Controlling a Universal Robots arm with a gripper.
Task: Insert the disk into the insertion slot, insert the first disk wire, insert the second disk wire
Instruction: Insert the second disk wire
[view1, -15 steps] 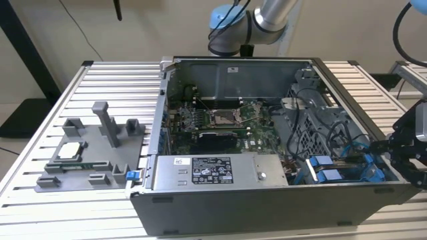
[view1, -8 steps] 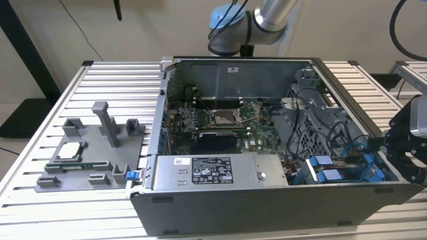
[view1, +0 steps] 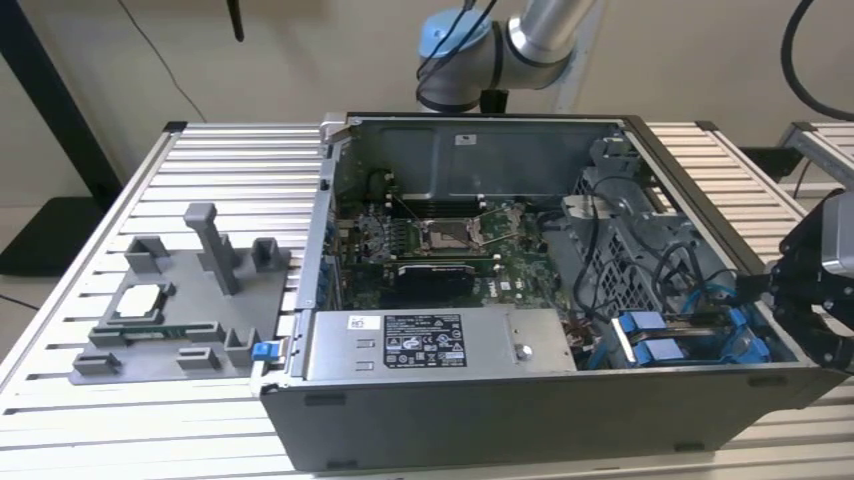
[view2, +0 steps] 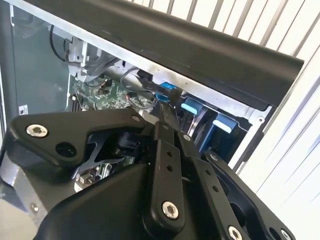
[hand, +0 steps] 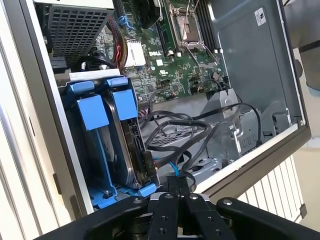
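Disk (hand: 131, 145) seated upright in insertion slot (hand: 85, 112), exterior view's near right of computer case (view1: 534, 400). End effector (hand: 176, 186) poised at disk's connector edge, fingers pressed together; grip contents cannot tell.

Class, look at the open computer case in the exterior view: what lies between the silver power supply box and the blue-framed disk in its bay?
In the exterior view, between the power supply box and the disk lies a bundle of cables, red among them.

Bright blue glossy plastic carrier (hand: 92, 112) frames the smooth silver-grey metal disk (hand: 122, 150); the ribbed aluminium surface (view1: 200, 160) looks matt.
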